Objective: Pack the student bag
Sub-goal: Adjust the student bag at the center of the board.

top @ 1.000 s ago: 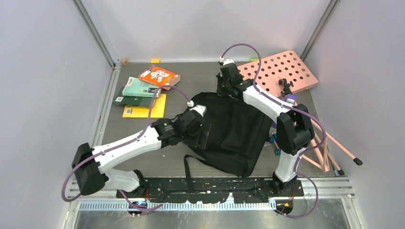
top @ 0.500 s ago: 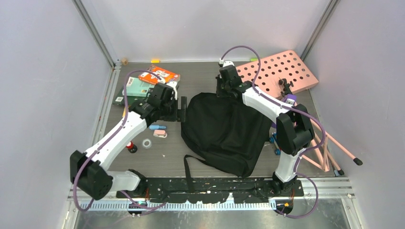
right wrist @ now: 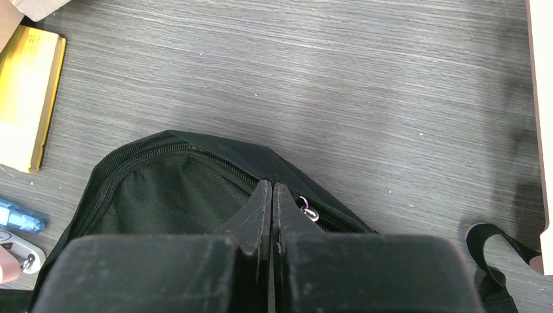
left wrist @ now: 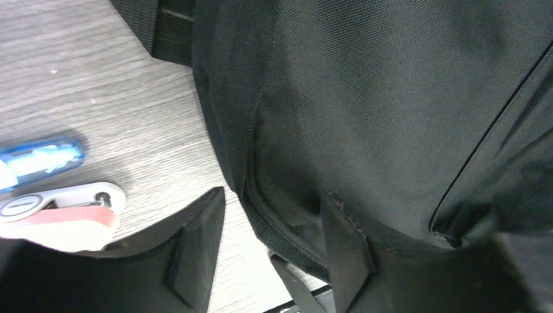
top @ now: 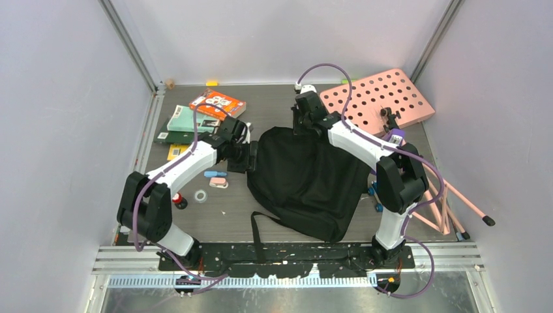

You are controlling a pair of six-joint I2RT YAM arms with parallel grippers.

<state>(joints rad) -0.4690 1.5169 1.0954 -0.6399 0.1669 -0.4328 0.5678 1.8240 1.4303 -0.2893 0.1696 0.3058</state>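
Lying flat on the bench (top: pixel 274 104), a little right of centre: student bag (top: pixel 306 182), black, with one webbing strap (top: pixel 255 228) trailing toward the near edge. In the right wrist view, dark mesh-like cloth shows inside the arc of the zip at the bag's far rim.

At that far rim: right gripper (right wrist: pixel 272 189), fingers pressed together, tips down on the zip line. A metal zip pull (right wrist: pixel 306 210) sits just beside them. Cannot tell whether any cloth is nipped between the fingers.

At the bag's left side: left gripper (left wrist: pixel 270 254), fingers spread. One finger is over bare bench, the other over black cloth, with the side seam between them. Contact with the bag: cannot tell.

On the bench left of the bag:
- blue pen-like item (top: pixel 215 174)
- pink-and-white item (top: pixel 219 183) just beside it
- tape roll (top: pixel 201 196)
- red-and-black item (top: pixel 177 201), nearer the left edge

Toward the far left corner: orange box (top: pixel 217 104), green book (top: pixel 186 120), yellow book (right wrist: pixel 23 98).

Far right corner: pink board (top: pixel 385 98) with round holes.
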